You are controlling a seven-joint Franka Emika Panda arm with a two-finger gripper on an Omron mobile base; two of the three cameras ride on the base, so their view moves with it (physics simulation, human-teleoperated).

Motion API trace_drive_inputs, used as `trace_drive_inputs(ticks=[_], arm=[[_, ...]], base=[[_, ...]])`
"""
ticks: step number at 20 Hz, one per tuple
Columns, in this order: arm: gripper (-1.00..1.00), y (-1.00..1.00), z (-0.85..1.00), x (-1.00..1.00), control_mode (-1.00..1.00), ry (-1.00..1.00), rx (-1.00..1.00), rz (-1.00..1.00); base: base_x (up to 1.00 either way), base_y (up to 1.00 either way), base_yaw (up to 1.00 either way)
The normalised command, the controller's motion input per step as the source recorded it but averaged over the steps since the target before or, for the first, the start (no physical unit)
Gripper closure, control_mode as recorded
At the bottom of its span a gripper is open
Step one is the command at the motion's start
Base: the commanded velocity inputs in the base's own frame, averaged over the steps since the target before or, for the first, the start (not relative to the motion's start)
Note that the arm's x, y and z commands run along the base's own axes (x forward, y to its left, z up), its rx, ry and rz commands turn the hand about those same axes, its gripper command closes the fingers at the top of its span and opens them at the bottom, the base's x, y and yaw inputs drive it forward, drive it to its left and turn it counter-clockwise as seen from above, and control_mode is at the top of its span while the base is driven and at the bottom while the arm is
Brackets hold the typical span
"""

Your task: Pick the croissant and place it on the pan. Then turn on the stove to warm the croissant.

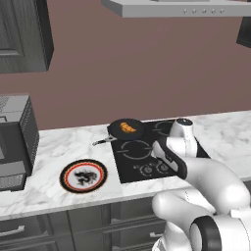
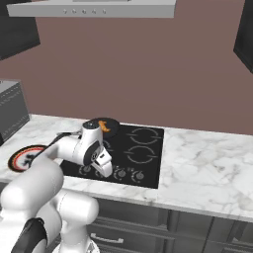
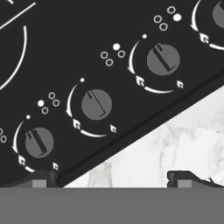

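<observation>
The croissant (image 1: 128, 127) (image 2: 105, 125) lies in the black pan (image 1: 120, 132) (image 2: 113, 127), which sits on the stove's (image 1: 139, 148) (image 2: 144, 148) rear left burner with its handle pointing left. My gripper (image 2: 105, 170) (image 3: 113, 179) hangs open and empty just above the stove's front edge, at the row of knobs. In the hand view the dark fingertips (image 3: 43, 177) straddle the border between black cooktop and marble, with three knobs (image 3: 96, 104) close ahead and a fourth at the top right corner. My forearm hides part of the knob row in the left base view.
A black-and-red-rimmed white plate (image 1: 83, 175) (image 2: 23, 157) rests on the marble counter (image 1: 49, 147) (image 2: 207, 158) left of the stove. A grey boxy appliance (image 1: 14, 142) stands at the far left. A range hood (image 1: 176, 7) hangs overhead. Open counter lies right of the stove.
</observation>
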Motion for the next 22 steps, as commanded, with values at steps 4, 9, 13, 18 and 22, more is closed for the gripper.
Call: trace_drive_inputs(ticks=[4,9,13,18,22], arm=[[-1.0,0.0,-0.13,0.15,-1.0,0.0,0.0,0.03],[-1.0,0.0,-0.11,0.18,-1.0,0.0,0.0,0.04],[-1.0,0.0,-0.08,0.13,-1.0,0.0,0.0,0.05],[-1.0,0.0,-0.08,0.17,-1.0,0.0,0.0,0.05],[-1.0,0.0,-0.08,0.18,-1.0,0.0,0.0,0.04]], base=[[0.0,0.0,0.0],[0.0,0.0,0.0],[0.0,0.0,0.0],[0.0,0.0,0.0],[0.0,0.0,0.0]])
